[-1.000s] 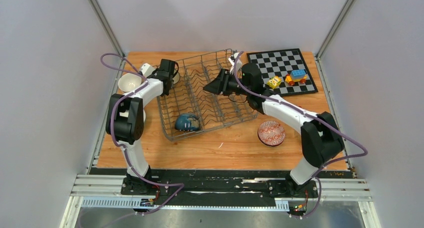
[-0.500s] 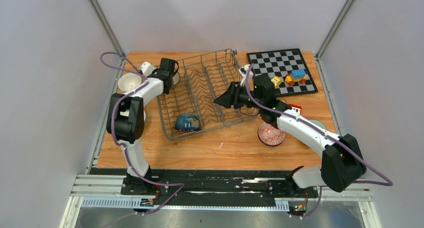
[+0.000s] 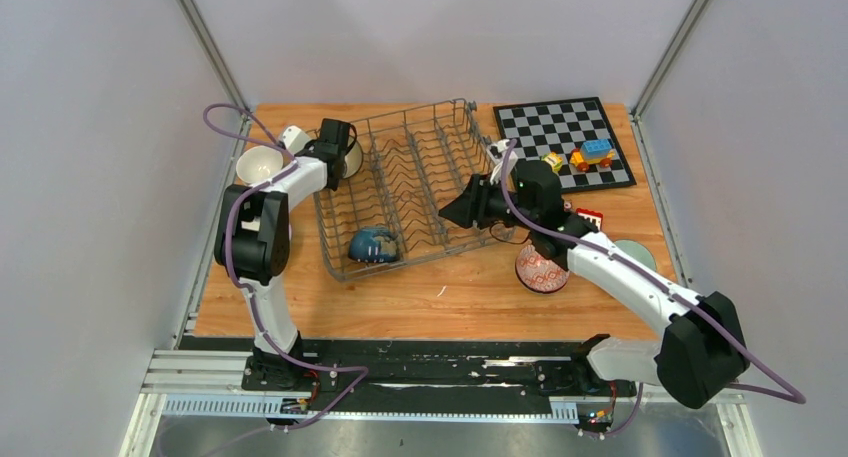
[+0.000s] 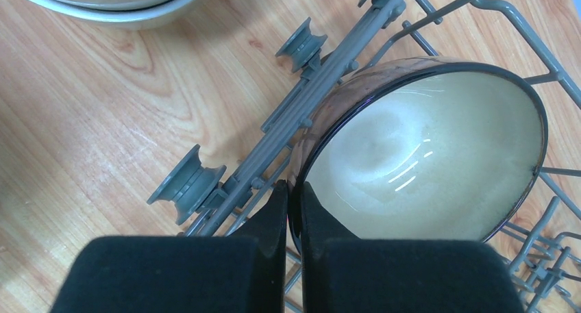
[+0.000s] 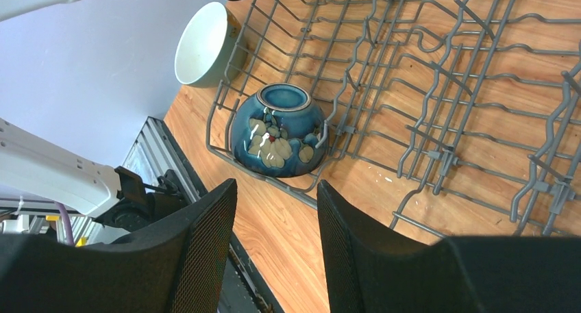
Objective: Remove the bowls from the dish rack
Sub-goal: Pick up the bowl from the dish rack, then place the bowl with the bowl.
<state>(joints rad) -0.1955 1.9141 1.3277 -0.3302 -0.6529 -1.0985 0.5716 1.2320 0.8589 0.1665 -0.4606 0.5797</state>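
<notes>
Two sets of jaws, in two different states. The left jaws are nearly closed, pinching the dark rim of a brown bowl [image 4: 425, 155] with a cream inside; the rim is caught in the thin slot between them. That bowl leans tilted just inside the wire edge of the dish rack [image 4: 322, 94], at the rack's 10 o'clock corner when seen from above. Beyond the rack at 9 o'clock a pale bowl [image 3: 262, 164] sits on the worktop [image 3: 450, 297], apart from the wires.

The right jaws are part open with nothing between them. They hang over the rack's 4 o'clock side and point toward 9 o'clock. Through their gap, the wrist view shows a blue flowered bowl [image 5: 277, 138], upside down in the rack's 7 o'clock corner and touching the wires.

The rack stands skewed in the middle of the worktop. A red patterned bowl [image 3: 540, 269] rests on the wood at the rack's 4 o'clock, partly under the right arm [image 3: 620, 272]. A chessboard [image 3: 560, 127] lies at 2 o'clock, carrying toy blocks [image 3: 595, 154].
</notes>
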